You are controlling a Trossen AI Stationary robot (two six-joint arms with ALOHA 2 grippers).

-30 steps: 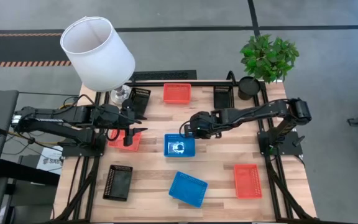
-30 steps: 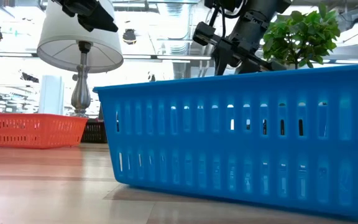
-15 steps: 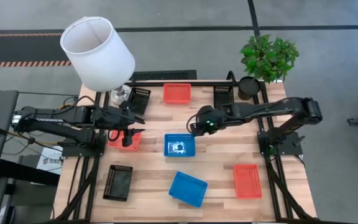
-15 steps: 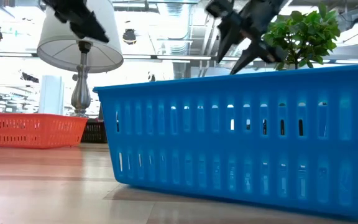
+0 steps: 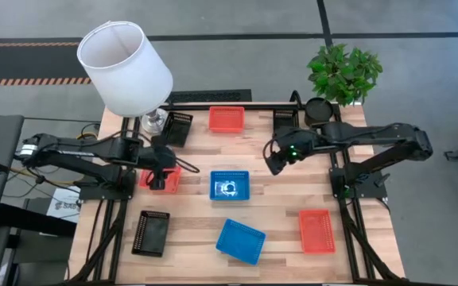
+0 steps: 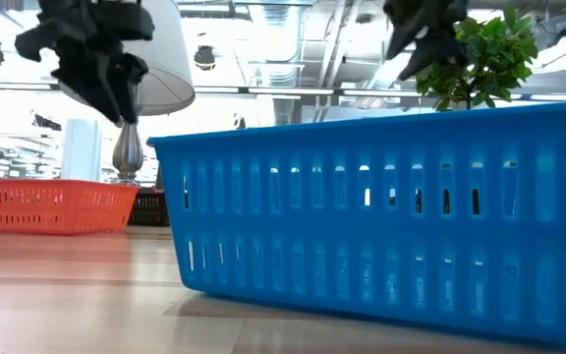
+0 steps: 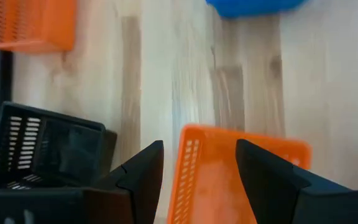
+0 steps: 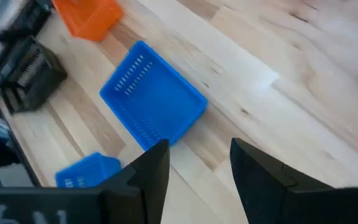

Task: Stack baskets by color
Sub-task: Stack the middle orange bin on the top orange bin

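My left gripper (image 7: pixel 197 180) is open above a red-orange basket (image 5: pixel 170 179) at the table's left. One finger stands outside the basket's long side wall (image 7: pixel 184 168) and the other over its inside. I see no touch. My right gripper (image 8: pixel 197 171) hangs open over bare wood right of centre (image 5: pixel 273 164), with a blue basket (image 5: pixel 230 185) to its left. A second blue basket (image 5: pixel 240 240) lies near the front edge. Two more red-orange baskets (image 5: pixel 227 118) (image 5: pixel 316 230) and three black ones (image 5: pixel 177 127) (image 5: pixel 285 123) (image 5: pixel 150 232) rest flat on the table.
A lamp with a white shade (image 5: pixel 126 67) stands at the far left corner. A round black pot (image 5: pixel 318 110) and a green plant (image 5: pixel 344 71) are at the far right. The front blue basket (image 6: pixel 381 226) fills the low view. Bare wood shows between the baskets.
My left gripper has sunk and tipped more steeply downward over the red-orange basket at the left. My right gripper has risen and drawn back toward the table's right edge, away from the central blue basket, rolling its wrist. The baskets have kept their places.
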